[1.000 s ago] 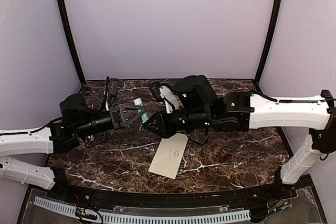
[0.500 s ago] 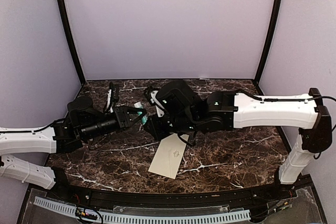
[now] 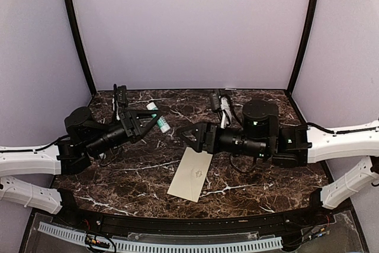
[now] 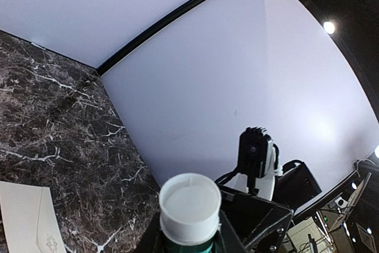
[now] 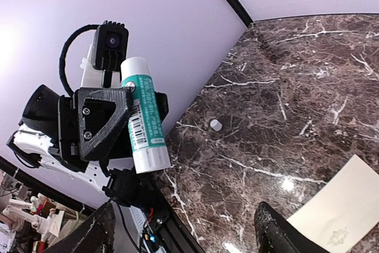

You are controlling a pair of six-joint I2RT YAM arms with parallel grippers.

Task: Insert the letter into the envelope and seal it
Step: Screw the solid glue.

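Observation:
The envelope [image 3: 190, 175], a cream rectangle with a small central mark, lies flat on the marble table [image 3: 266, 170], near the front middle. It also shows in the left wrist view as the envelope [image 4: 23, 217] and in the right wrist view as the envelope [image 5: 340, 217]. The letter is out of view. My left gripper [image 3: 151, 121] is shut on a green and white glue stick [image 3: 161, 124], held above the table; the glue stick [image 4: 189, 205] points at its camera. My right gripper [image 3: 190, 137] stands open and empty just right of it, above the envelope's far end.
A small white cap [image 5: 216, 124] lies on the marble left of the glue stick [image 5: 142, 114]. Purple walls close the table at the back and both sides. Both arms reach in low from the two sides.
My right gripper has opened and drawn back to the right, away from the glue stick. The left gripper still holds the stick and has shifted slightly up.

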